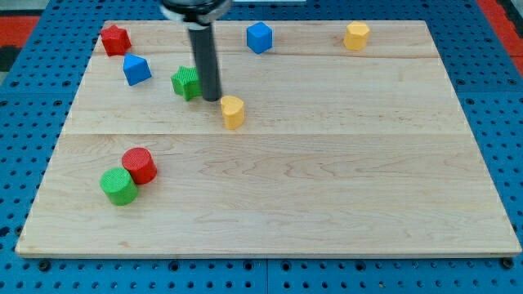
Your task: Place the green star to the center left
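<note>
The green star (186, 82) lies on the wooden board (327, 180) in its upper left part. My tip (211, 99) stands right against the star's right side, at the lower end of the dark rod that comes down from the view's top. A yellow block (233, 112) lies just below and right of the tip.
A blue block (136, 69) lies left of the star and a red star (115, 38) sits at the top left corner. A blue cube (259, 37) and a yellow block (356, 36) lie along the top. A red cylinder (140, 165) touches a green cylinder (119, 186) at lower left.
</note>
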Available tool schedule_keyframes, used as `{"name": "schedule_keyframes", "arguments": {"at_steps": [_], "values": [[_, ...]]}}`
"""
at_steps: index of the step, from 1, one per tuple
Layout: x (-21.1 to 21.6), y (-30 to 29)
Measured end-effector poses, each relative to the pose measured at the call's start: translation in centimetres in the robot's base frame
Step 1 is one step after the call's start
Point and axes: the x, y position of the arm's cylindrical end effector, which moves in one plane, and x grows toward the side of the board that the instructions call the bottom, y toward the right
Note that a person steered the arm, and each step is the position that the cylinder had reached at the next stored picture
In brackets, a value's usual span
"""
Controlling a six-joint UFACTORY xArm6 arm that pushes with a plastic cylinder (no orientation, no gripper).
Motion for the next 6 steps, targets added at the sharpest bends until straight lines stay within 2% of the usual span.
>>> {"name": "schedule_keyframes", "arguments": {"at_steps": [1, 2, 4, 5, 6], "values": [[-3.3, -0.3], [-3.6, -4.5], [2.8, -14.9], [2.8, -11.2], [2.8, -11.2]]}}
